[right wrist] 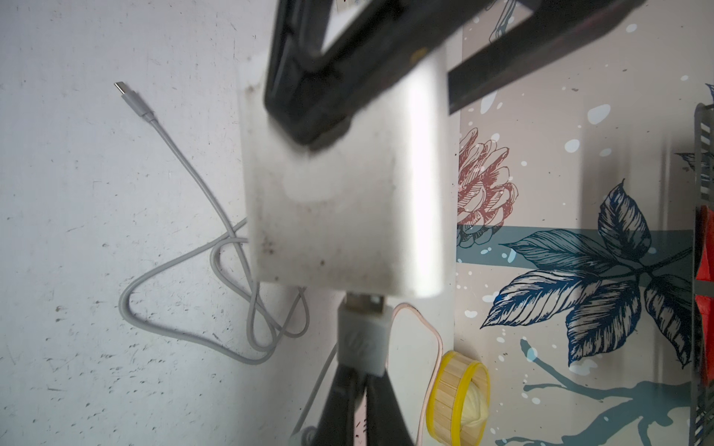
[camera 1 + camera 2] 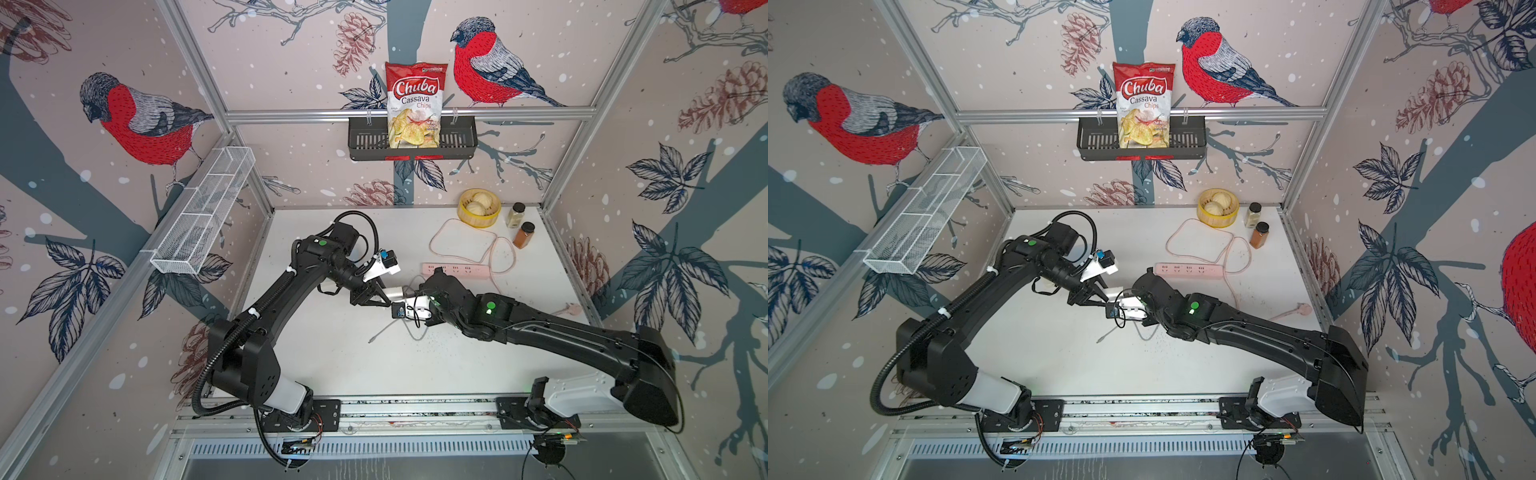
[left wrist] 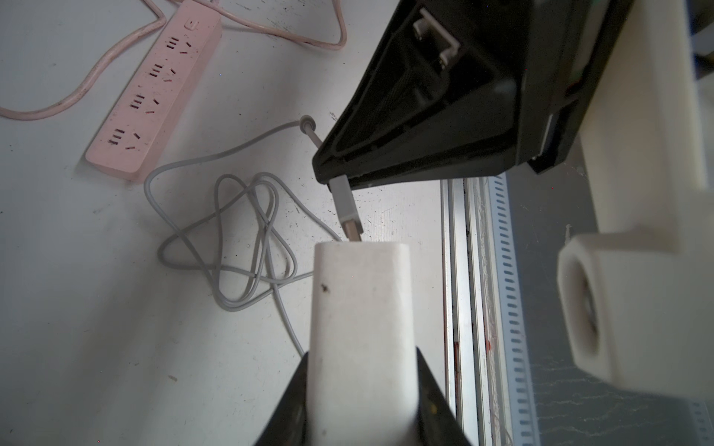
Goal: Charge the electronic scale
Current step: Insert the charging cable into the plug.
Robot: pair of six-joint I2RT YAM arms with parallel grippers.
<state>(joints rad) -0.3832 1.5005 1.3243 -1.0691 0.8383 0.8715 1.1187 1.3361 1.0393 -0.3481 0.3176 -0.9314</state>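
The left tool (image 3: 363, 370) is clamped narrow on a white charger cube (image 3: 363, 309). It holds the cube lifted off the bench (image 2: 332, 365), with the port face turned toward the other arm. The right tool (image 1: 361, 386) is pinched almost fully closed on the grey plug (image 1: 361, 340) of a grey cable (image 3: 239, 239) and aims it straight at the cube's port. In both wrist views the plug's metal tip meets the cube's face. Bare metal shows between the plug housing and the cube, so the plug looks partly seated at most. The two-arm hold makes sense: one arm braces the cube so the other can push against it.

The rest of the cable lies in loose loops on the bench below. Its small free end (image 1: 123, 90) rests flat, apart from everything, and is presumably meant for the scale. A pink power strip (image 2: 455, 270) lies just beyond the arms, sockets up, with nothing plugged in.

The electronic scale cannot be made out in any view. It may be hidden beneath the arms at mid-bench, but where it sits and how its platform, display and port look cannot be told here. By this reckoning the charging is at an early step.
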